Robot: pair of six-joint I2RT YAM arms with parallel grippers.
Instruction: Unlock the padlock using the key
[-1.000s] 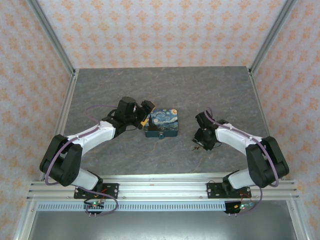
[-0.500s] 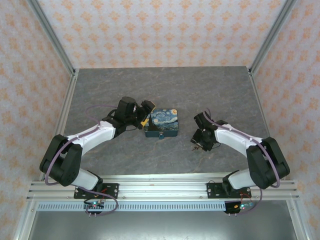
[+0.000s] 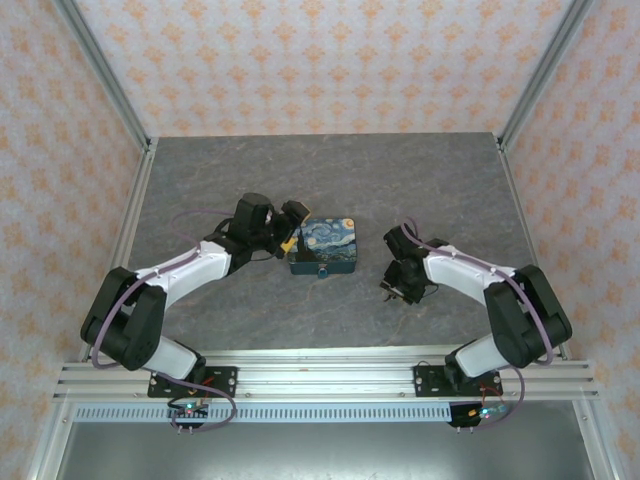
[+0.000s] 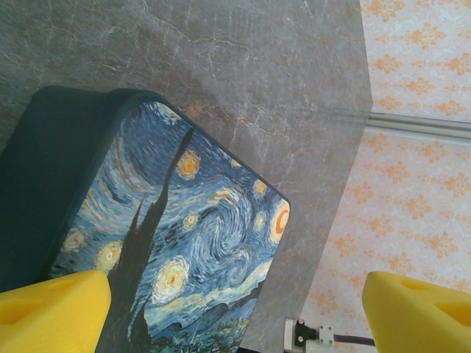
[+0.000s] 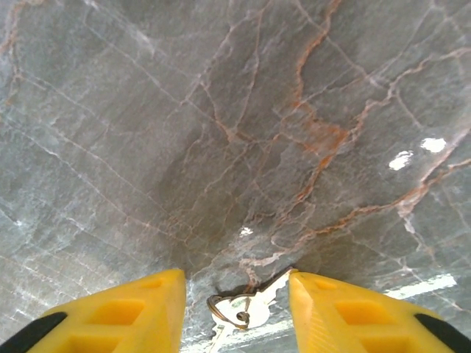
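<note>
The left gripper stands wide open, its two yellow fingers far apart at the bottom corners of the left wrist view. The painted box, with its blue-and-yellow swirl print and dark teal side, runs out ahead of them from the gap. One finger sits just beside the teal side and the other is well clear of the box's far edge. Whether the near finger touches the box cannot be told, and nothing is clamped. From above, this gripper sits at the box's left end, and the padlock is a tiny dark speck on the box's front face, off to one side of those fingers and outside their gap. The right gripper points down at the grey marbled table with its yellow fingers partly apart. The key lies flat on the table in the gap between the fingertips, on a thin wire ring. Its far tip is just beside one finger, and the fingers are not squeezing it.
</note>
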